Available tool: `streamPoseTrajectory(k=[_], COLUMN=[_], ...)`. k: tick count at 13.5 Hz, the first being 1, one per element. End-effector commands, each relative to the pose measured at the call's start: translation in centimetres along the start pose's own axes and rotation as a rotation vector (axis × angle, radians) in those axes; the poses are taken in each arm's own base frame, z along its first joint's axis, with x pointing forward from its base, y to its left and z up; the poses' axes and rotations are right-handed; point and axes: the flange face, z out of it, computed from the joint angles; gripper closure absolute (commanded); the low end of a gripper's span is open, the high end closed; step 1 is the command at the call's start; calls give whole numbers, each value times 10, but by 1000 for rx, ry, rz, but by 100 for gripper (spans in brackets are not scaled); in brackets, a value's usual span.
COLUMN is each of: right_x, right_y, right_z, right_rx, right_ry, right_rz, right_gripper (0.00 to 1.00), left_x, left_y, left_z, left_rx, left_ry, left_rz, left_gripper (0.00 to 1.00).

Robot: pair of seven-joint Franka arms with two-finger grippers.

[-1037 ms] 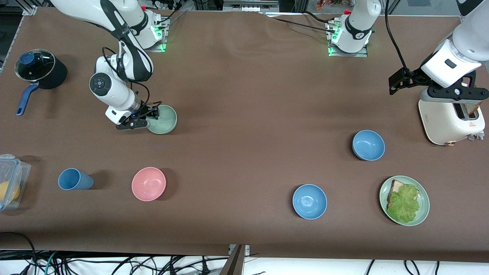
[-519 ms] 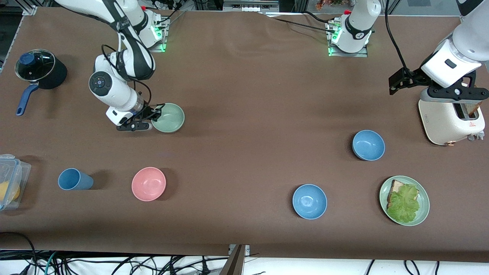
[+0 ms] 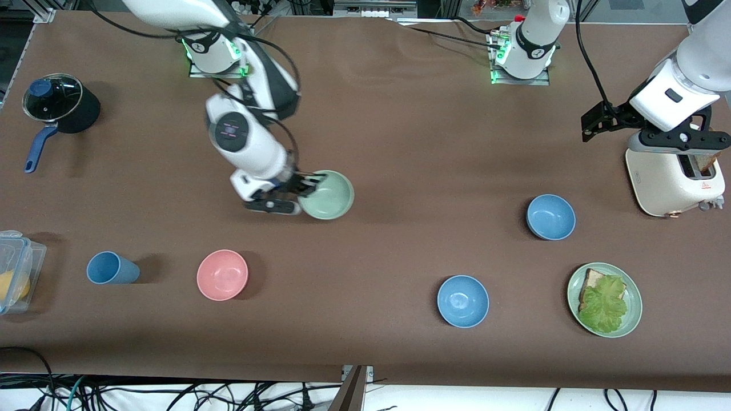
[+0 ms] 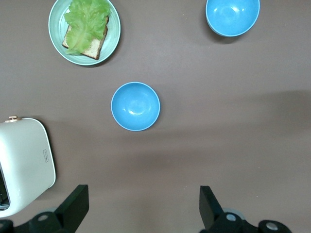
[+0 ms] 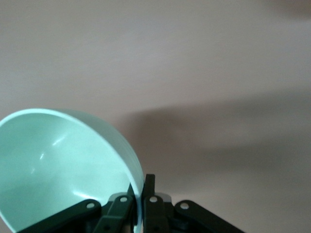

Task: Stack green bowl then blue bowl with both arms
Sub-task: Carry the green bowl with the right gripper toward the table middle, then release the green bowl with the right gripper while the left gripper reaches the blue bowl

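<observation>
From the front the right gripper (image 3: 301, 193) pinches the green bowl (image 3: 326, 195) by its rim over mid-table, the blue bowl (image 3: 462, 301) lying toward the left arm's end; the left wrist view shows the open-fingered left gripper (image 4: 141, 209) above table beside the toaster (image 4: 22, 162); the right wrist view shows fingers (image 5: 127, 203) clamping that rim

Glossy white arms (image 3: 251, 142), dark bands, black cables.

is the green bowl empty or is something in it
Empty. The green bowl, held by its rim in the right tool, shows only a bare, smooth inside in the front and right wrist views.
</observation>
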Motion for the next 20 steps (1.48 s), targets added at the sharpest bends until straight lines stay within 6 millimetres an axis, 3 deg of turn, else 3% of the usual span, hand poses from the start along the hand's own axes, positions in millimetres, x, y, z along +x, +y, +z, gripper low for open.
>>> streamPoseTrajectory(k=[1, 3, 6, 7, 8, 10, 12, 13, 15, 17, 19, 20], right_x=[-7, -27, -37, -38, -37, -37, -19, 6, 36, 69, 90, 94], right_y=[-65, -86, -88, -89, -89, -88, -76, -56, -24, 25, 67, 85], right_z=[44, 64, 86, 90, 92, 92, 79, 50, -16, -79, -134, -157], right_rx=[-8, 25, 17, 19, 26, 27, 3, -54, -126, -170, -157, -128], right_ry=[19, 45, 40, 44, 47, 49, 81, 110, 105, 111, 98, 62], right_rz=[67, 65, 75, 92, 107, 107, 94, 91, -26, -2, -28, -57], right_gripper=[100, 100, 100, 82, 49, 3, 1, 1, 1, 1, 1, 1], left_x=[-1, -2, -1, 1, 3, 5, 9, 11, 15, 30, 35, 40], left_y=[-2, -3, -2, 2, 4, 3, 4, 4, 4, -1, -14, -24], left_z=[-2, -2, -2, 0, -2, 1, 5, 8, 14, 32, 39, 52], left_rx=[4, 6, 4, 4, 4, 3, 2, 2, 1, -1, -4, -7], left_ry=[3, 4, 3, 1, 4, -1, -9, -13, -21, -53, -63, -86], left_rz=[-1, -3, 3, 10, 8, 7, 6, 10, 14, 9, -13, -27], left_gripper=[0, 0, 0, 0, 0, 0, 0, 0, 0, 0, 0, 0])
